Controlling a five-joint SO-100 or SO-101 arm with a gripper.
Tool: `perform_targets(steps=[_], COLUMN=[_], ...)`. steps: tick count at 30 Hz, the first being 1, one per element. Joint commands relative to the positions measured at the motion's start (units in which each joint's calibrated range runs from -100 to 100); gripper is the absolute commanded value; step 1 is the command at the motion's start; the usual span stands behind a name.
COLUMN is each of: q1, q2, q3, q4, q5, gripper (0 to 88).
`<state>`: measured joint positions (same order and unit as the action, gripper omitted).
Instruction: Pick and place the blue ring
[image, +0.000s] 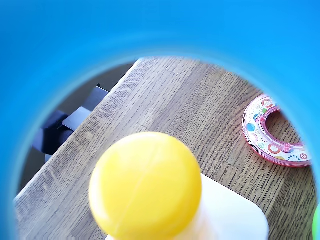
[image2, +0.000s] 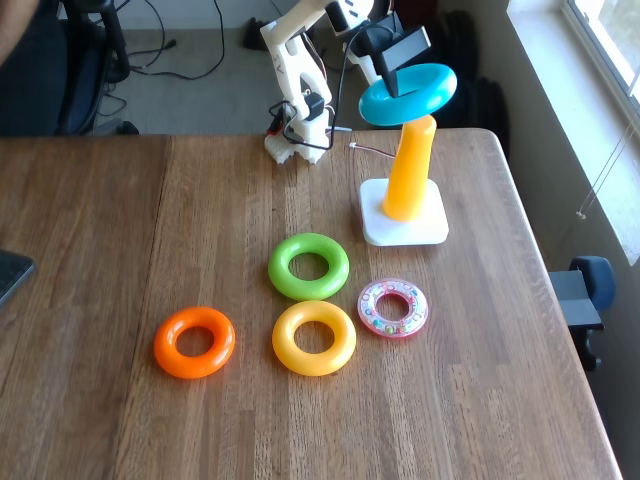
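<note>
The wooden table (image2: 150, 220) has bare room at left; its right edge runs near the white base (image2: 403, 228). The blue ring (image2: 408, 93), clamped in the gripper (image2: 398, 68), hangs tilted just over the yellow peg (image2: 411, 166).

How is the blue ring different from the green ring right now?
The blue ring is held up in the hand, tilted over the top of the yellow peg; the green ring lies flat on the wooden table. The blue ring looks somewhat larger than the green one. Through the blue ring's hole the wrist view shows the peg's tip; the green ring's hole shows bare table. Both are smooth, glossy donut shapes.
</note>
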<state>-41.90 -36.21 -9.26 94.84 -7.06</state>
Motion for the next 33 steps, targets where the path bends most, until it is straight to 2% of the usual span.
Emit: perform_targets(steps=[1,13,33], q1=[-0.47,3.23,2.86], q2=[0.85,9.52,8.94], q3=[-4.78,-0.76,12.66], q4=[-0.03,-0.75,-8.94], q5=[0.15,0.15,0.15], gripper=[2.4,2.4,2.7])
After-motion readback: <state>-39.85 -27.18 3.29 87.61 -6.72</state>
